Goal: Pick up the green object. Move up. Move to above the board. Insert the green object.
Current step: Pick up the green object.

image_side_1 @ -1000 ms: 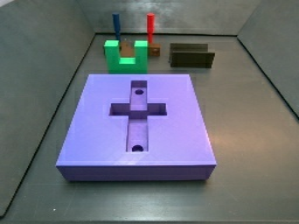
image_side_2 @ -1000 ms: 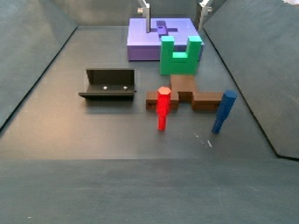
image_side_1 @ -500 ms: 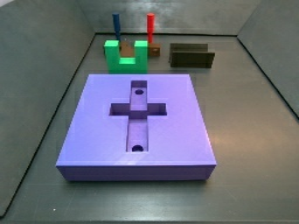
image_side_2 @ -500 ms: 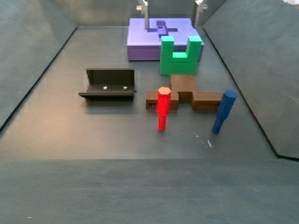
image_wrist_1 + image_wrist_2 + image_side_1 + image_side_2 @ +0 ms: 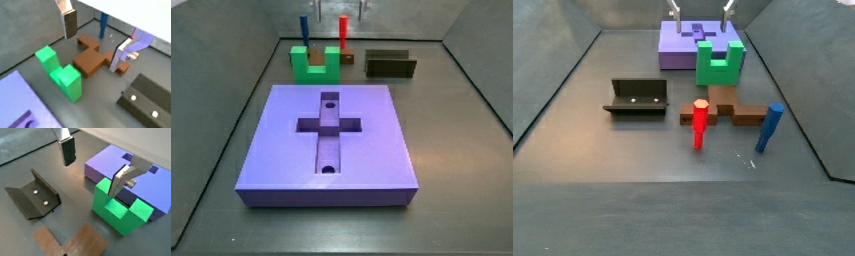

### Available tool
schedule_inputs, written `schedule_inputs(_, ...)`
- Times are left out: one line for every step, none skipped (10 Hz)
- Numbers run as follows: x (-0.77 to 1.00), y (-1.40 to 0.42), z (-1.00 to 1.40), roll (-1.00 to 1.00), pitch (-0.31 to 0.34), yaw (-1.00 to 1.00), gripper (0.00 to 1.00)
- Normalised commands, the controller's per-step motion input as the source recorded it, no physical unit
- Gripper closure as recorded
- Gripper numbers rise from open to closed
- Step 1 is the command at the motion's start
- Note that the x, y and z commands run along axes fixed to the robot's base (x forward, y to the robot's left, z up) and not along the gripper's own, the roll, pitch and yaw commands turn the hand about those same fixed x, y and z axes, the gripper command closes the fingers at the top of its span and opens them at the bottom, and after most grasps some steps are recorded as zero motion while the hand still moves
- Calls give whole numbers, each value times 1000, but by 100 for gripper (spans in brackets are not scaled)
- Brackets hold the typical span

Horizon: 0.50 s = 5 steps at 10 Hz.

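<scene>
The green object [image 5: 314, 63] is a bright green U-shaped block standing upright on the floor just beyond the board's far end; it also shows in a side view [image 5: 719, 62] and in both wrist views [image 5: 60, 73] [image 5: 120, 214]. The board [image 5: 372, 150] is a large lavender slab with a cross-shaped recess and two round holes, also in view from the other side [image 5: 679, 48] and from the wrist [image 5: 110, 163] [image 5: 17, 100]. My gripper [image 5: 700, 10] hangs open and empty high above the green object, and its fingers [image 5: 67, 152] hold nothing between them.
A brown block [image 5: 727, 108] lies next to the green object. A red peg [image 5: 700, 125] and a blue peg [image 5: 767, 128] stand upright beyond it. The dark fixture [image 5: 637, 97] stands to one side. Grey walls enclose the floor.
My gripper has shifted sideways and come lower at the top of the side views, toward the space over the green object. No pieces have moved.
</scene>
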Motion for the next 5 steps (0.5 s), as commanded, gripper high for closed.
schedule_inputs(0,-237,-266,0,0,0,0)
schedule_inputs(-74,-346,-289,81,0,0,0)
schedule_inputs(0,-460,-271,69,0,0,0)
schedule_inputs(0,-417,-254,96,0,0,0)
schedule_inputs(63,-283,-243,76,0,0,0)
